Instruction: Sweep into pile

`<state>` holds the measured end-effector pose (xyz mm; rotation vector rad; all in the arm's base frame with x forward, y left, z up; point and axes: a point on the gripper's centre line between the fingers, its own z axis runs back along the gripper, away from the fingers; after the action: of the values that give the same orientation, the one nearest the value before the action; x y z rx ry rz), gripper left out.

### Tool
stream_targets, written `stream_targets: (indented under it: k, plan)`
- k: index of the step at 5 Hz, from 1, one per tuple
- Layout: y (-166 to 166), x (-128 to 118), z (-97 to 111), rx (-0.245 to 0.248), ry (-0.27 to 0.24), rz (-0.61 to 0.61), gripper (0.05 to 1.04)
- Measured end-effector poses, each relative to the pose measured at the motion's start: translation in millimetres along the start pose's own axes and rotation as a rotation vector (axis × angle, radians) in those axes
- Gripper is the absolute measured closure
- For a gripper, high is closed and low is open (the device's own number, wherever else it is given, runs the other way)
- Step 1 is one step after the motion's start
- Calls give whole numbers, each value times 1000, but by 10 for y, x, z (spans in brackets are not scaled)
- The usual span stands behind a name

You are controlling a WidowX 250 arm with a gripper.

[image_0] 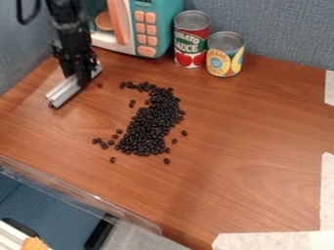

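- Gripper (83,75), upper left: clamped on a pale bar (64,92), which lies slantwise at the tabletop. If the hold is off-centre, bean resistance could twist the bar and leave an uneven sweep.
- Clear plastic edging (78,190), lower left, along the table's front edge. A sweep carried too far toward it could press beans against it or send them over.
- Loose beans (103,145), left of the main heap. A stroke begun too close to the heap would miss them, as it would the single bean (100,85) near the bar.
- Toy microwave (156,29), at the back. The bar or arm could knock it if swung rearward.
- Black beans (153,122), the material to be swept: a long, uneven heap near mid-table, with a thin tail toward the back. Too quick a push could scatter them; a raised bar edge could ride over them.
- Red can (191,41) and yellow can (225,56), side by side behind the heap. A wide stroke could topple either.
- Pale tape (274,241), lower right on the wooden table (254,171). Its edge could catch the bar on an overlong pass.
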<state>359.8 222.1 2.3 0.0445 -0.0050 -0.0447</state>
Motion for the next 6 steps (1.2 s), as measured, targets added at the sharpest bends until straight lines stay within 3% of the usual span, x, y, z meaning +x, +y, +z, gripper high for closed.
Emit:
stream_targets:
  k: [3,5,6]
  plan:
    - [-419,163,-38,16,-17,-60,705]
    - [-1050,383,5,-22,-40,-166,705]
    - [-1125,392,3,-19,-46,-179,705]
